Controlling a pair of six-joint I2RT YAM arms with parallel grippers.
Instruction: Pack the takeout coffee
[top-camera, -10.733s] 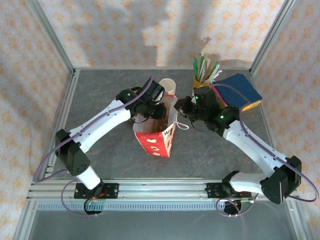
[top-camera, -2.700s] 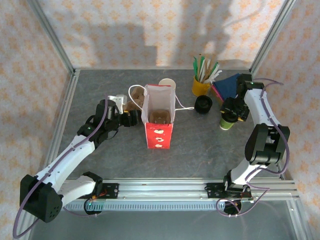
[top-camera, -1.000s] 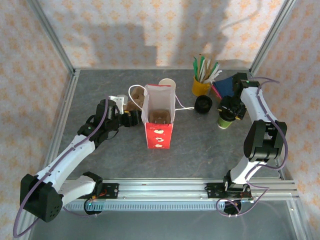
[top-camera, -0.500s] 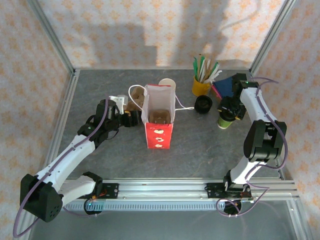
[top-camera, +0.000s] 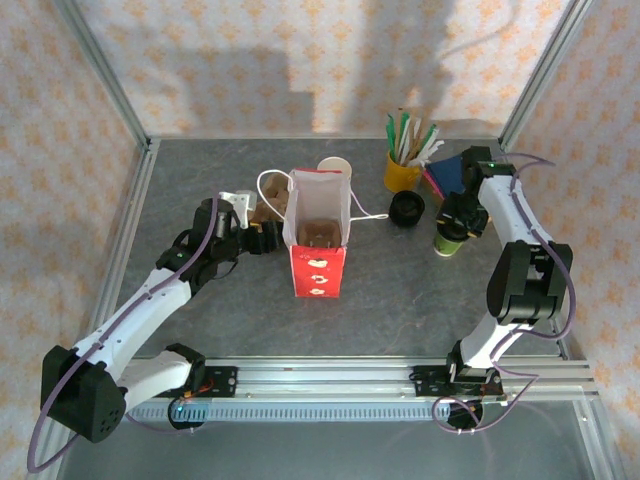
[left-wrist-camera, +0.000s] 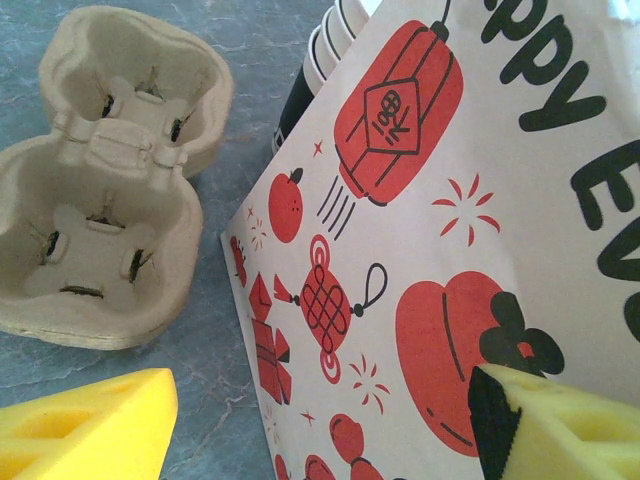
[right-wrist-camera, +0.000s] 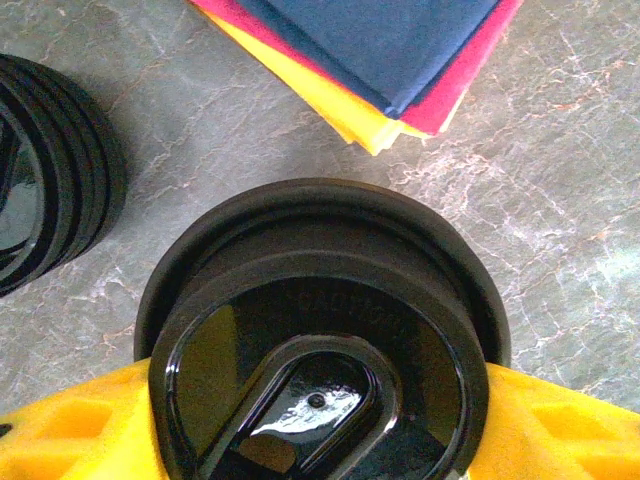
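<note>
The left gripper (top-camera: 262, 236) is hovering with jaws apart beside the open paper bag (top-camera: 318, 262), which is holding a cardboard tray (top-camera: 320, 232) near the tabletop's middle. Toward the right edge, the right gripper (top-camera: 463, 220) is straddling the lidded coffee cup (top-camera: 450, 240), though I cannot tell whether its jaws are pressing it. The pickup appears to be starting, calling next for a firm squeeze and a lift to the bag.

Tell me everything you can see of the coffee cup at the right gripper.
The coffee cup is a small paper cup, yellow-green wall, capped with a glossy black lid that has a raised oval and a tiny hole. It stands upright on the grey table, right of the stack of black lids. The right gripper is over it, a yellow finger on either side; the lid hides whether they press its wall.
</note>
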